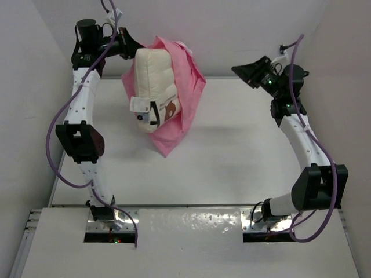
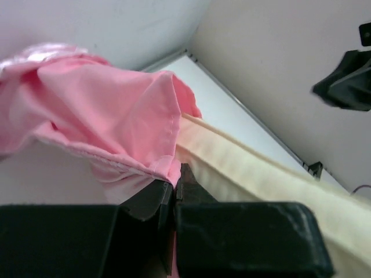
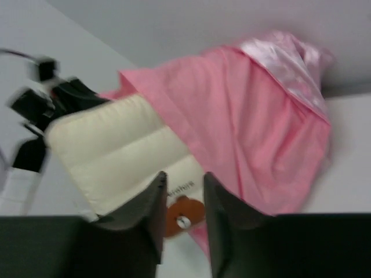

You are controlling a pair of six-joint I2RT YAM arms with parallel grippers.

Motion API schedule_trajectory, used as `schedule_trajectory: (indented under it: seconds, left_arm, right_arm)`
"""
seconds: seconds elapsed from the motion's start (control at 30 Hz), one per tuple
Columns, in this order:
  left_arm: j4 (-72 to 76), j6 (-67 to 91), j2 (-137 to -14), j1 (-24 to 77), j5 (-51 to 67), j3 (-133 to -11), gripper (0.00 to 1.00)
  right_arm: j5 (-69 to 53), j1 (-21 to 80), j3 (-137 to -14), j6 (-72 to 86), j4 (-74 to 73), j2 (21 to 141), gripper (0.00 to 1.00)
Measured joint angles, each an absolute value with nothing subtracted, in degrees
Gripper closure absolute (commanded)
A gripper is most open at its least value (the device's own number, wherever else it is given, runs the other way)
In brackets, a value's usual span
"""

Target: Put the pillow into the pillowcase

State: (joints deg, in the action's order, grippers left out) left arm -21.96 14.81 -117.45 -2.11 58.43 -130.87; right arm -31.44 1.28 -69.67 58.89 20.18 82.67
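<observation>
Bench underneath, I'm holding the pillowcase up over it so the fabric hangs loose behind the pillow, mostly uncovered. Left tool is pinched on the hem; right tool hovers narrowly parted, empty.

Even, diffuse light from overhead; you get bright white walls and a pale table, with only faint, soft-edged shadows. Specular glare smears the base plate at 6 o'clock in the top view, which is otherwise sharp. Right wrist view is soft throughout: the left arm at 9 o'clock is blurred, the right gripper a dark unfocused mass at 6, and the pillowcase sheen washes pale at 1. In the left wrist view, the left gripper is near-black and defocused.
</observation>
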Motion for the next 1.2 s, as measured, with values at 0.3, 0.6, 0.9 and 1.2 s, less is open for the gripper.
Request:
schedule_trajectory:
  seconds: [0.3, 0.6, 0.9, 1.2]
  left_arm:
    - [-27.79, 8.86, -111.98, 0.23, 55.31, -115.13, 1.00]
    - [-31.59, 4.29, -111.94, -1.43, 49.67, -114.63, 1.00]
    - [-36.03, -4.58, -108.95, -3.57, 43.44, -105.84, 1.00]
    - [-33.01, -12.53, -104.75, -6.96, 37.34, -81.78, 1.00]
  right_arm:
    - [-27.05, 19.81, -51.27, 42.24, 8.32, 92.16, 0.09]
    - [-21.87, 28.36, -47.00, 47.64, 26.81, 104.86, 0.02]
    - [-8.97, 28.49, -51.18, 50.15, 24.16, 108.42, 0.05]
    - [-8.14, 28.18, -66.81, 51.57, 20.91, 118.69, 0.57]
